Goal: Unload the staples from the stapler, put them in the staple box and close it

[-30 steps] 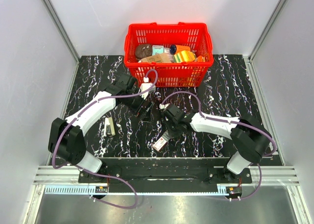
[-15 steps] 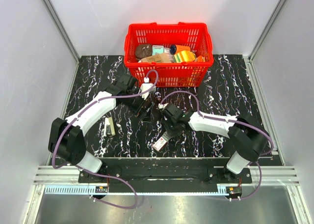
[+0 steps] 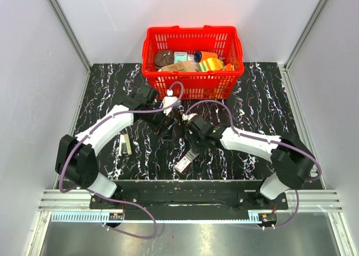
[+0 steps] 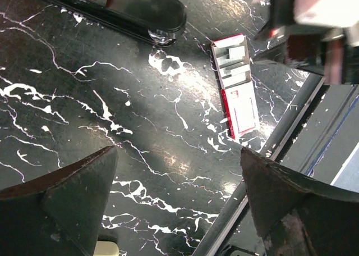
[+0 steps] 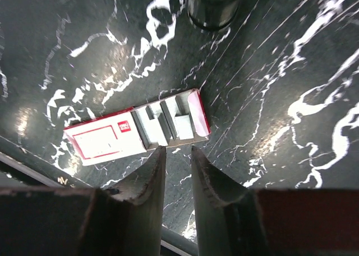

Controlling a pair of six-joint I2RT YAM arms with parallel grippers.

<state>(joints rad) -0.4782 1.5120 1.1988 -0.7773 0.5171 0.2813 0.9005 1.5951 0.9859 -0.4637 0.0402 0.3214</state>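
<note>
A black stapler (image 4: 112, 9) lies on the black marble table; its rounded end also shows in the right wrist view (image 5: 216, 6). A red-and-white staple box (image 3: 183, 164) lies open near the front edge, with grey staple strips in its tray (image 5: 168, 124). My left gripper (image 3: 164, 121) hovers over the table with its jaws wide open and empty (image 4: 179, 211). My right gripper (image 5: 176, 155) hangs just above the box's near edge. Its fingers (image 5: 148, 172) stand a narrow gap apart with nothing between them.
A red basket (image 3: 193, 83) full of mixed items stands at the back of the table. A small cream-coloured object (image 3: 125, 145) lies on the table to the left. The metal front rail (image 4: 269, 149) runs close beside the staple box.
My right gripper has shifted slightly back and right over the staple box. My left gripper has edged a little to the right. The box has not moved.
</note>
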